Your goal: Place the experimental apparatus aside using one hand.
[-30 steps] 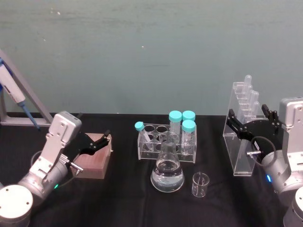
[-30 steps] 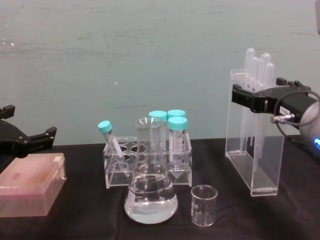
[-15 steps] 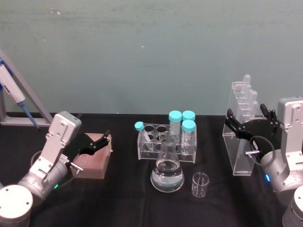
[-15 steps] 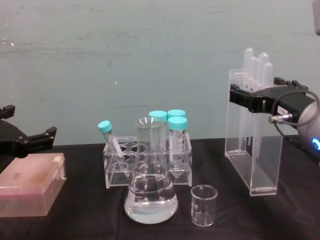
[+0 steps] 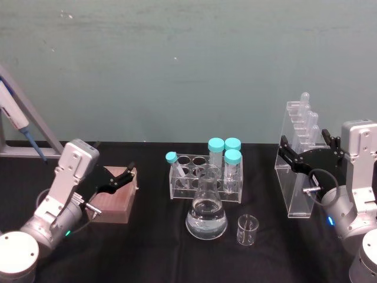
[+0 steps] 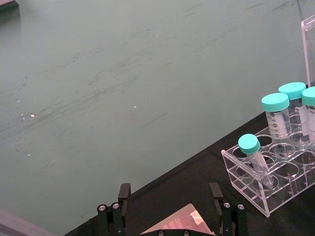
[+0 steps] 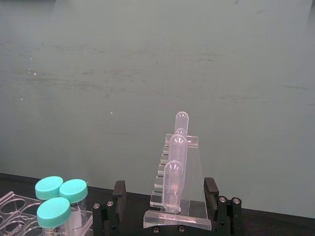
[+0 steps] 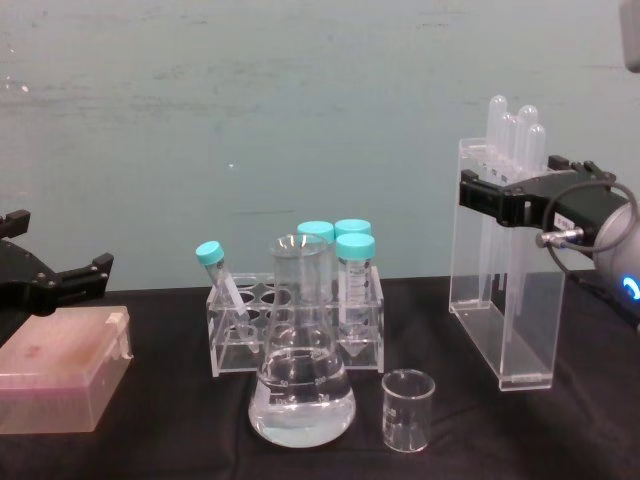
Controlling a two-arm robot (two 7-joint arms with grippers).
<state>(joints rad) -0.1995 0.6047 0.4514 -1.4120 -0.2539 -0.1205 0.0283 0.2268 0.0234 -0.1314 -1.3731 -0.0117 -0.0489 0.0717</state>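
The tall clear pipette stand (image 5: 303,171) stands on the black table at the right, also seen as the stand (image 8: 500,300) in the chest view. My right gripper (image 5: 305,147) is open, with one finger on each side of the stand's upper part. In the right wrist view the stand (image 7: 177,172) sits between the fingers of the right gripper (image 7: 165,194), close to one and apart from the other. The conical flask (image 5: 206,215) with clear liquid and the small beaker (image 5: 248,230) stand at front centre, untouched. My left gripper (image 5: 121,177) hangs open over a pink box.
A clear tube rack (image 5: 203,177) with teal-capped tubes stands behind the flask (image 8: 301,390) and beaker (image 8: 408,410). The pink box (image 5: 115,200) lies at the left under the left gripper (image 6: 167,194). A pipettor (image 5: 17,118) leans at the far left. A teal wall closes the back.
My right gripper and the pipette stand have shifted very slightly to the left. The left arm, flask and beaker have not moved.
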